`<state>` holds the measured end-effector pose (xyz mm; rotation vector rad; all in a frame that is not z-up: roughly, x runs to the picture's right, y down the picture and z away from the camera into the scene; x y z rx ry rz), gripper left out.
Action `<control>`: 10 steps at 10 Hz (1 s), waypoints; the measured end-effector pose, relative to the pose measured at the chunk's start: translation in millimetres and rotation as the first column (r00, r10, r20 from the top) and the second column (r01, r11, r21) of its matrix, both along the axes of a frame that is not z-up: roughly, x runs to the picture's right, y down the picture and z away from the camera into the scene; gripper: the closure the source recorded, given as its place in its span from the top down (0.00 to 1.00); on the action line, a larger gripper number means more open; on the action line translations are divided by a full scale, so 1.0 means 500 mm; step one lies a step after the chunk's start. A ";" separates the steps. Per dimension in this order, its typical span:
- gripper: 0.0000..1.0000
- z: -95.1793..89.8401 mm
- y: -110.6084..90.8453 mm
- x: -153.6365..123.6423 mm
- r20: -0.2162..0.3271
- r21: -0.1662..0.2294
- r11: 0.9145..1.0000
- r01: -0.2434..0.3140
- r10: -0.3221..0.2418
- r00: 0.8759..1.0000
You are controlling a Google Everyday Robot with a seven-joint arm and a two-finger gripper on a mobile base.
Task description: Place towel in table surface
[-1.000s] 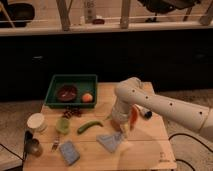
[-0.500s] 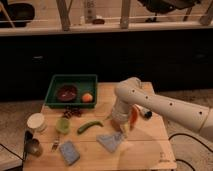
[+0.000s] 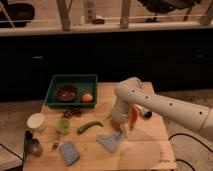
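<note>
The towel (image 3: 111,141) is a grey-blue crumpled cloth on the wooden table (image 3: 145,150), near the front middle. My gripper (image 3: 119,127) hangs at the end of the white arm (image 3: 165,106), pointing down just above and behind the towel's upper right corner. I cannot tell whether it touches the cloth. The arm hides part of the table behind it.
A green tray (image 3: 54,86) at the back left holds a dark bowl (image 3: 66,93) and an orange (image 3: 87,97). A green pepper (image 3: 89,126), grapes (image 3: 73,112), a white cup (image 3: 36,122), a metal cup (image 3: 33,147), a fork (image 3: 55,144) and a blue sponge (image 3: 70,152) lie to the left. An orange item (image 3: 133,118) lies by the arm.
</note>
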<state>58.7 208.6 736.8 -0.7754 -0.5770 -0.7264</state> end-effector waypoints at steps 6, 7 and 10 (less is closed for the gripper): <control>0.80 0.000 0.000 0.000 0.000 0.000 1.000 0.000 0.000 1.000; 0.80 0.000 0.000 0.000 0.000 0.000 1.000 0.000 0.000 1.000; 0.80 0.000 0.000 0.000 0.000 0.000 1.000 0.000 0.000 1.000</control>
